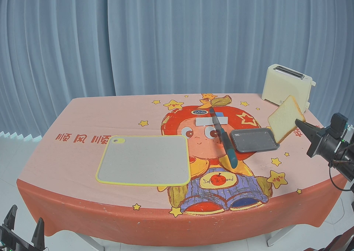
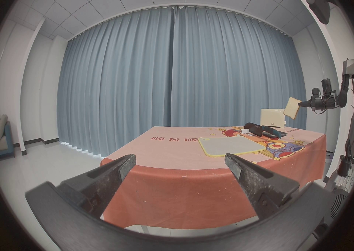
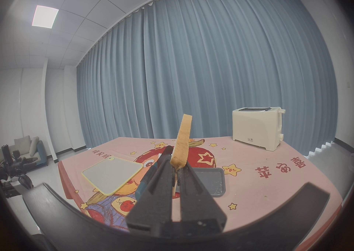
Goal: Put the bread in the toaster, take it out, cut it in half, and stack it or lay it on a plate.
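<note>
Bread slice [image 1: 285, 119] aloft between right pincer [image 1: 298, 122] tips, near toaster [image 1: 285, 87].

The toaster [image 1: 285, 87] slot seems unobstructed from above, while knife [image 1: 222, 136] and tray [image 1: 254, 140] crowd mid-table.

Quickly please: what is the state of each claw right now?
Left claw: open, holding nothing.
Right claw: closed on the bread slice.

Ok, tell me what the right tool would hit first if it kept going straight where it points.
Probably the blue curtain: the right tool, shut on the bread slice, points out over the table, with the toaster off to one side. Depth is unclear.
</note>
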Controlling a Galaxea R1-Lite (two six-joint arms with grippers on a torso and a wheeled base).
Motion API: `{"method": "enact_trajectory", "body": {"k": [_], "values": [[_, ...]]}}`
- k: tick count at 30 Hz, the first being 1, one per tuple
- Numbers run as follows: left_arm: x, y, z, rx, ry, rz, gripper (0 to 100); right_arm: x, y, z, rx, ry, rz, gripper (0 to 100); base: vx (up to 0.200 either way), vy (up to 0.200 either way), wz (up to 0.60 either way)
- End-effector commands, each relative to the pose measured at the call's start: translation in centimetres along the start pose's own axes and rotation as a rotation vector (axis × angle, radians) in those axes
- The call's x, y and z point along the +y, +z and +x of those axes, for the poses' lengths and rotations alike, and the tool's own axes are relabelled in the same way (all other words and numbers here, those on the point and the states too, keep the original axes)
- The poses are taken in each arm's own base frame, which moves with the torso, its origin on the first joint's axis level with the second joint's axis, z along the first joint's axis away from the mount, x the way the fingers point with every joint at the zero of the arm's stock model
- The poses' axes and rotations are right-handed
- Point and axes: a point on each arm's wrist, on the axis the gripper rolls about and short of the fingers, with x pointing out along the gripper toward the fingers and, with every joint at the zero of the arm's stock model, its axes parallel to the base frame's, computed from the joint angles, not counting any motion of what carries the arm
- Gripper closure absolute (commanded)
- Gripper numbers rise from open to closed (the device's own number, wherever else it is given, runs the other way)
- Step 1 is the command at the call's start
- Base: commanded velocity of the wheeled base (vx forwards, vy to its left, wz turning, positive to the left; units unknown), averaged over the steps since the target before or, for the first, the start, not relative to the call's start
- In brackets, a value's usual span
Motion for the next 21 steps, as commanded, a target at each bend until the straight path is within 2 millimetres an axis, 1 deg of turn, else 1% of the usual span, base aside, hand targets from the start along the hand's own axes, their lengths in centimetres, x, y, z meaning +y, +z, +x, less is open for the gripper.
{"method": "enact_trajectory", "body": {"k": [1,21], "values": [[0.01,-0.51,0.01,0.000,0.001,0.000,0,0.00,-0.05,0.03,0.002,0.001,-0.001,100,0.000,-0.200,0.00],[0.01,-0.51,0.01,0.000,0.001,0.000,0,-0.14,-0.03,0.01,0.001,-0.007,0.000,100,0.000,-0.200,0.00]]}}
